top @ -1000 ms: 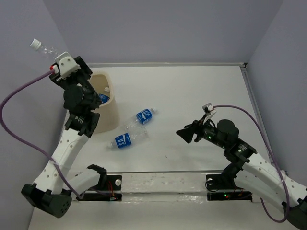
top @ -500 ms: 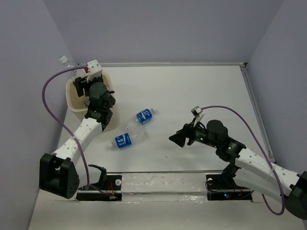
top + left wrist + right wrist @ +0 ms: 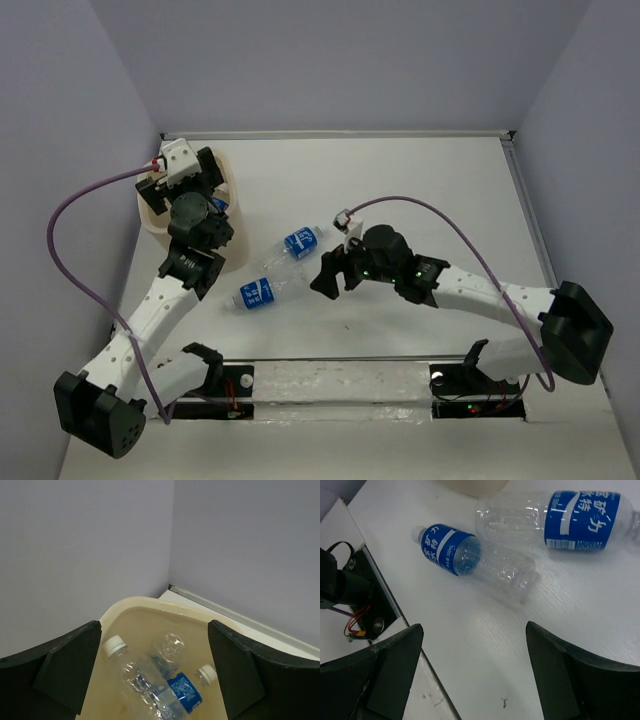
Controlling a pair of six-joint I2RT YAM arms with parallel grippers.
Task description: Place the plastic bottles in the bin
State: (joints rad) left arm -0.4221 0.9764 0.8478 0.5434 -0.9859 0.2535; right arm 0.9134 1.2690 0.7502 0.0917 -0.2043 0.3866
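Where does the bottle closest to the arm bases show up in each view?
Top external: the near bottle lies left of centre, below-right of the bin.
Left wrist: not in it.
Right wrist: bottle upper left of centre, cap pointing upper left.
Shared landmark: the bin, lower centre in left wrist, top edge in right wrist.

You have 2 plastic bottles lying on the table: the far bottle and the near bottle. There is 1 bin. Inside it you can count 2 white caps and at least 2 binned bottles; a 3rd is unclear.
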